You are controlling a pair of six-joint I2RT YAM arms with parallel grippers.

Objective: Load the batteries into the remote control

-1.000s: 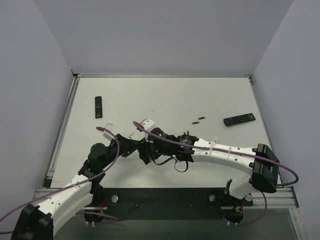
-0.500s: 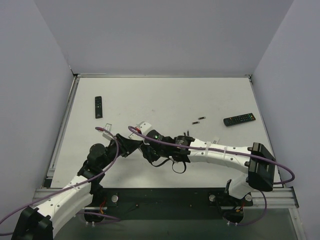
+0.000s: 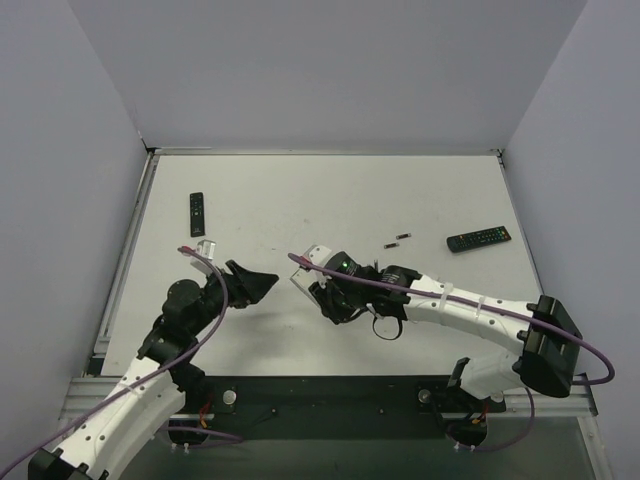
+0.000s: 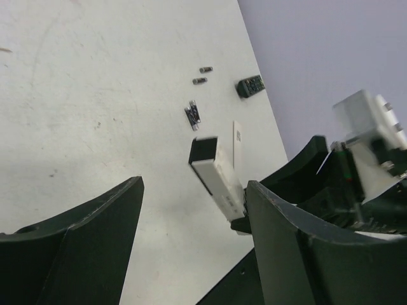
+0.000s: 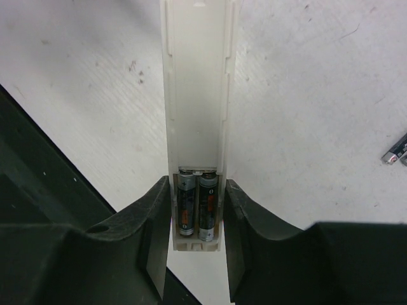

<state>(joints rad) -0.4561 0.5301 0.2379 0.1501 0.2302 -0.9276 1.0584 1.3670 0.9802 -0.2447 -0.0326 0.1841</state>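
Now stretched leftward, the right end effector (image 5: 196,190) clamps the white remote (image 5: 194,76).

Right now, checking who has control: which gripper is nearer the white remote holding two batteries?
Right. The right gripper is clamped on the white remote; the left gripper stands open, apart, left of it.

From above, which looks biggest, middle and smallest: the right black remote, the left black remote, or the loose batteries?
Largest: the right black remote.
Next: the left black remote, clearly shorter.
Smallest: the loose batteries, tiny specks beside the right one.
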